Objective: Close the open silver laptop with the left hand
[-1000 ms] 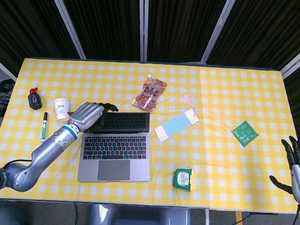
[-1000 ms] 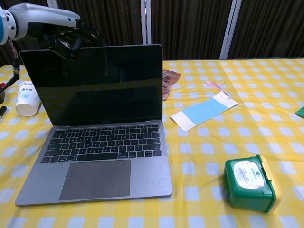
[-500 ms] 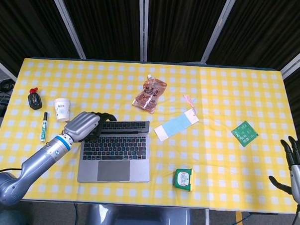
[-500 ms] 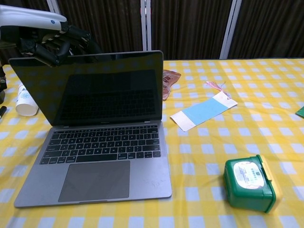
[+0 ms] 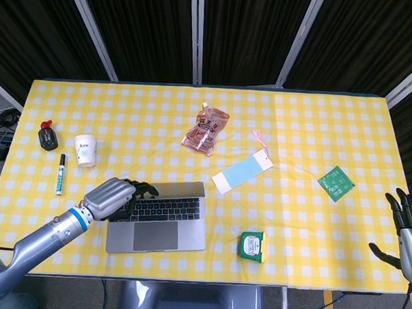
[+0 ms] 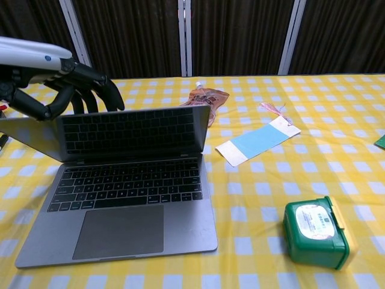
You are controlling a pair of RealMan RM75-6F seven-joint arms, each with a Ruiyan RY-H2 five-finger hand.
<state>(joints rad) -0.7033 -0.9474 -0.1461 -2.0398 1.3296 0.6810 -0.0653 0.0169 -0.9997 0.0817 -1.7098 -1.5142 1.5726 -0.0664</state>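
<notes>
The silver laptop [image 5: 157, 221] lies near the table's front left with its lid [image 6: 129, 130] tipped well forward over the keyboard, about half way down. My left hand [image 5: 112, 197] presses on the back of the lid at its upper left corner. Its dark fingers [image 6: 90, 90] are spread and curl over the lid's top edge in the chest view. It holds nothing. My right hand [image 5: 408, 230] hangs off the table's front right corner with its fingers apart, far from the laptop.
Left of the laptop are a paper cup [image 5: 85, 150], a marker [image 5: 60, 173] and a small black and red object [image 5: 48, 137]. A snack pouch [image 5: 206, 128] and a blue card [image 5: 242, 174] lie behind it. A green box [image 5: 252, 245] and a green board [image 5: 337, 183] sit to the right.
The laptop lid has swung down from nearly upright to about half shut. My left hand has followed it forward. The right hand has stayed put.
</notes>
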